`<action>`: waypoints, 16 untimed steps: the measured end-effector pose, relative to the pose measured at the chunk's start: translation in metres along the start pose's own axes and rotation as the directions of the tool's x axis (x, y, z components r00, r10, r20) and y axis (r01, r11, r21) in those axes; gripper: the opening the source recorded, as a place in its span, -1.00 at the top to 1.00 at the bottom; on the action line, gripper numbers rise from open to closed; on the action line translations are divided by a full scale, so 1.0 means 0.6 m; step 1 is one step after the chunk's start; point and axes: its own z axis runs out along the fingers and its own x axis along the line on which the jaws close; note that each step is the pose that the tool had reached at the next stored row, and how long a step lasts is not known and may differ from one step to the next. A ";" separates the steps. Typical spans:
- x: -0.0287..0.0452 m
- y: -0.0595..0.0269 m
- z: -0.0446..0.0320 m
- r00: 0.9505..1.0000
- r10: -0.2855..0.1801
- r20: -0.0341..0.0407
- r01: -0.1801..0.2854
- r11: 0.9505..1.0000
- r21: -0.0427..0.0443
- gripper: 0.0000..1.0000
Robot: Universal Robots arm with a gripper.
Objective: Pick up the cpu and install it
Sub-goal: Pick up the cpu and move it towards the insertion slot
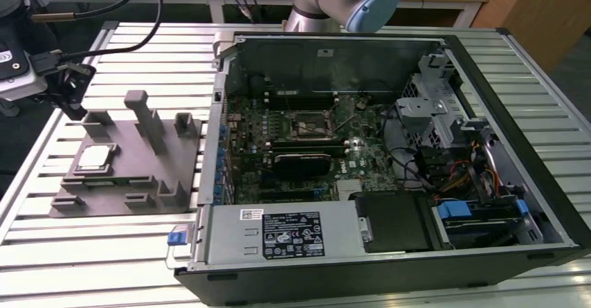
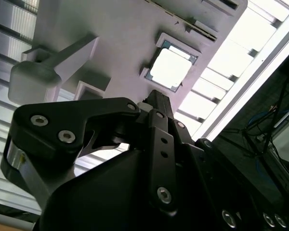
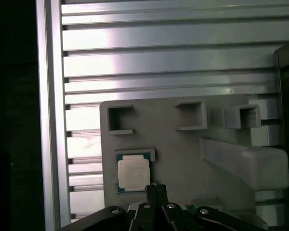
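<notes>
One cpu (image 3: 133, 174) is counted, just ahead of the one gripper (image 3: 156, 186). One tray (image 3: 173, 144) is seen below the gripper. On it, three square pockets (image 3: 120, 119) are counted beyond the cpu, and one long post (image 3: 243, 161) off to one side. One open computer case (image 1: 480, 114) is counted well apart from the gripper. One slatted table (image 1: 93, 259) is seen under everything.
</notes>
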 end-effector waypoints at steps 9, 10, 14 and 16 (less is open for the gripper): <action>0.001 -0.002 0.014 1.000 0.000 0.000 0.000 1.000 0.000 0.79; 0.001 -0.002 0.015 1.000 0.000 0.000 0.000 1.000 0.000 0.79; 0.003 -0.003 0.023 1.000 0.000 0.000 0.000 1.000 0.000 0.79; 0.005 -0.003 0.027 1.000 0.000 0.000 0.000 1.000 0.000 0.79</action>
